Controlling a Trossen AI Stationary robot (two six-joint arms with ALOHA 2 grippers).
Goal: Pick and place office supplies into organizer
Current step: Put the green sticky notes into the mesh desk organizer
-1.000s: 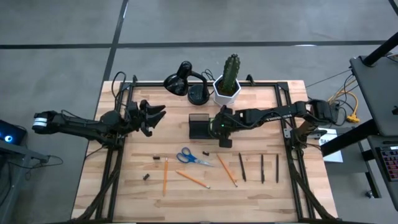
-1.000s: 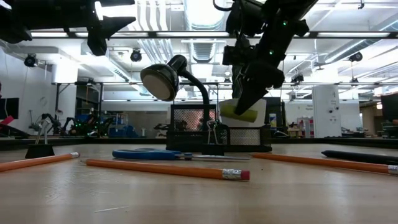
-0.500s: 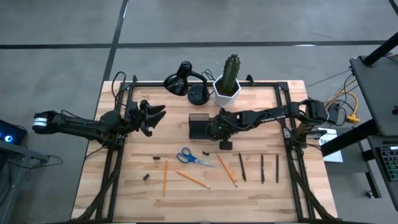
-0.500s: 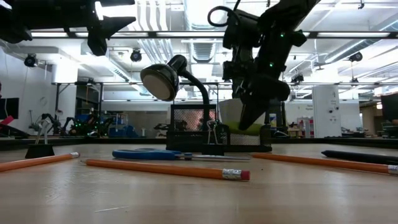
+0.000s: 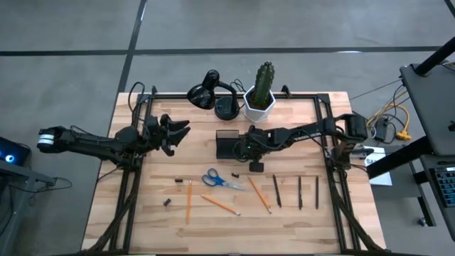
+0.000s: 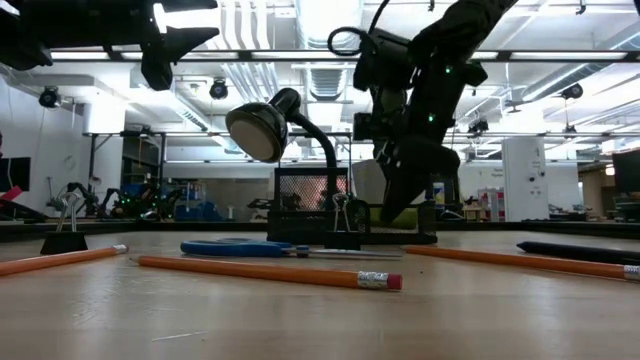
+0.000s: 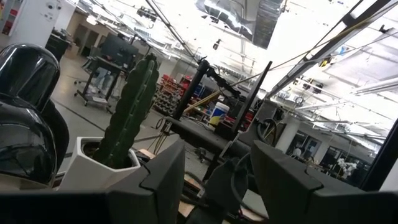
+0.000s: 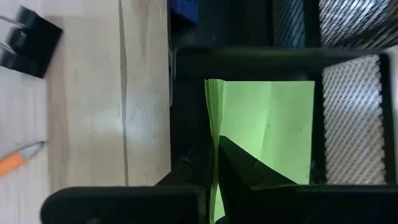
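Note:
The lime-green sticky-note pad (image 8: 267, 124) sits within a compartment of the black mesh organizer (image 5: 229, 144), and my right gripper (image 5: 247, 147) is shut on it, reaching down into the organizer (image 6: 310, 205). On the wood nearer me lie the blue-handled scissors (image 5: 220, 179), three orange pencils (image 5: 189, 201) (image 5: 221, 205) (image 5: 259, 193), three dark pens (image 5: 300, 192) and small dark clips (image 5: 178, 182). My left gripper (image 5: 176, 131) hovers open above the table's left side, away from everything. My right gripper pinches the sticky-note pad at one edge (image 8: 212, 163), across its thickness. One finger (image 8: 249, 171) lies on the green face and the other (image 8: 183, 183) is on the opposite side. The fingers come slanting down from the right. The pad is inside the organizer's walls; whether it touches the bottom is hidden.
A black desk lamp (image 5: 212, 92) and a cactus in a white pot (image 5: 261, 96) stand just behind the organizer at the far edge. A dark binder clip (image 6: 345, 225) stands in front of the organizer. Bare wood lies on the table's near left and far right.
My right gripper has moved down, carrying the green pad from above the organizer's rim down into a compartment. It has stayed shut on the pad. My left arm has kept still.

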